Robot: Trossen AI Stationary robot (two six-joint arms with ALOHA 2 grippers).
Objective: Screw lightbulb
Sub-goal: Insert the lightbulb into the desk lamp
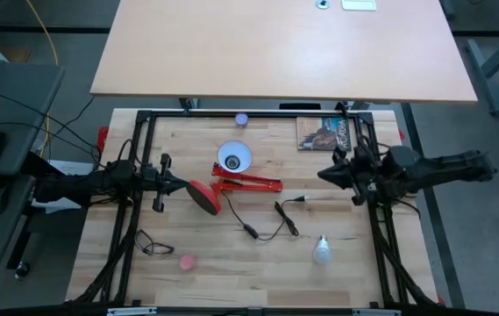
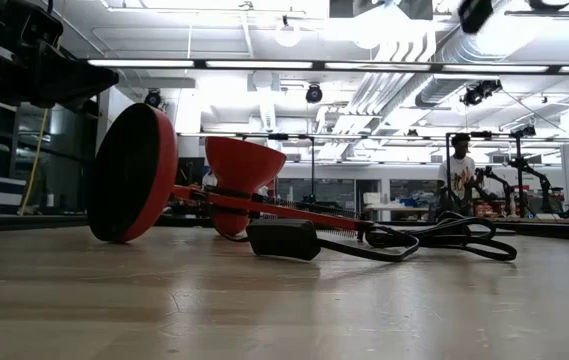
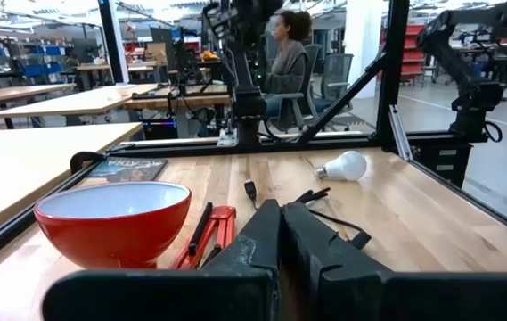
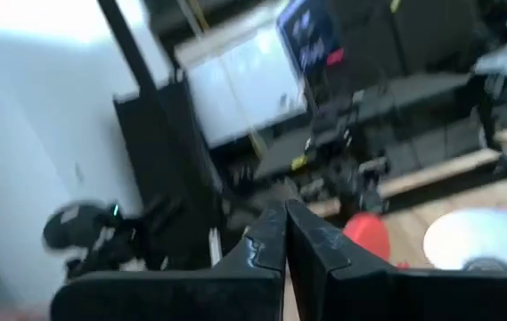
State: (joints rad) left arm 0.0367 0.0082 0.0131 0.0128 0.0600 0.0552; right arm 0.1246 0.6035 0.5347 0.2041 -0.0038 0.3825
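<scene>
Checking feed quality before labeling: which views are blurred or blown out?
Right wrist view: heavily motion-blurred, right gripper and lamp shade smeared. Low view: ceiling lights glare, near tabletop soft. High view: even light, lightbulb clear. Left wrist view: sharp on the lightbulb, left gripper dark.

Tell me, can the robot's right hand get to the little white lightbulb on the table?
Probably yes. The lightbulb lies alone on bare wood on the right hand's side, nothing covering it. The black cord lies beside it, apart. The hand is shut, so it must open first.
</scene>
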